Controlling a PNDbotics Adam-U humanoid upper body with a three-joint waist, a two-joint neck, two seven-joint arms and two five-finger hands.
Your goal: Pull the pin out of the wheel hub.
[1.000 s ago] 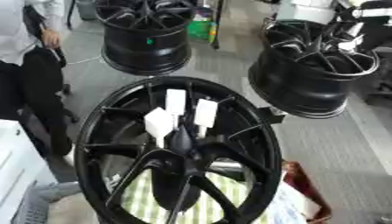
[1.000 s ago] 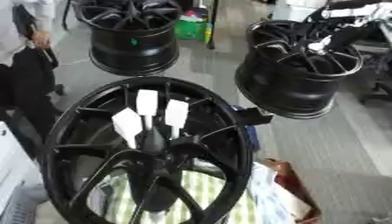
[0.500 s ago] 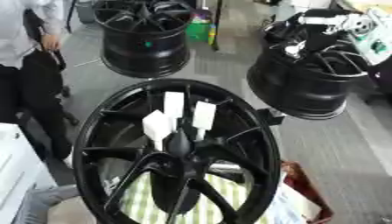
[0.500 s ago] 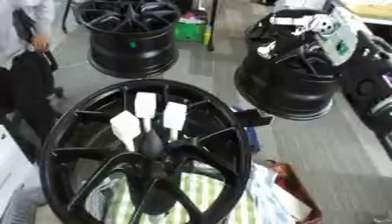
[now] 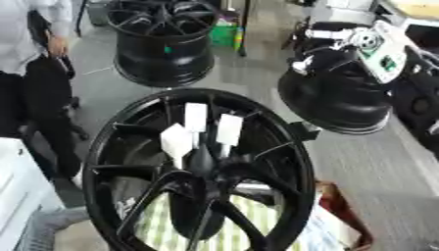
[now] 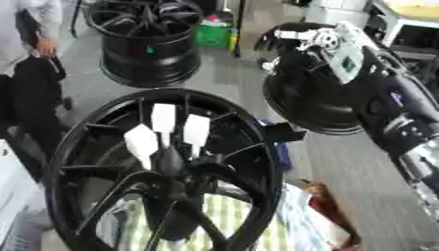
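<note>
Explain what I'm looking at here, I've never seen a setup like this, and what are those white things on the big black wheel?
Both pictures come from the two eyes of a camera in a humanoid robot's head, looking down, so they nearly match. In front is a large black spoked wheel rim with three white blocks standing up near its centre hub; what they are exactly I cannot tell. Two more black wheel rims stand behind, one far left, one far right. The robot's right arm, black with silver joints, comes in from the upper right; its right hand hangs over the far right rim, holding nothing visible. The left hand is out of view.
</note>
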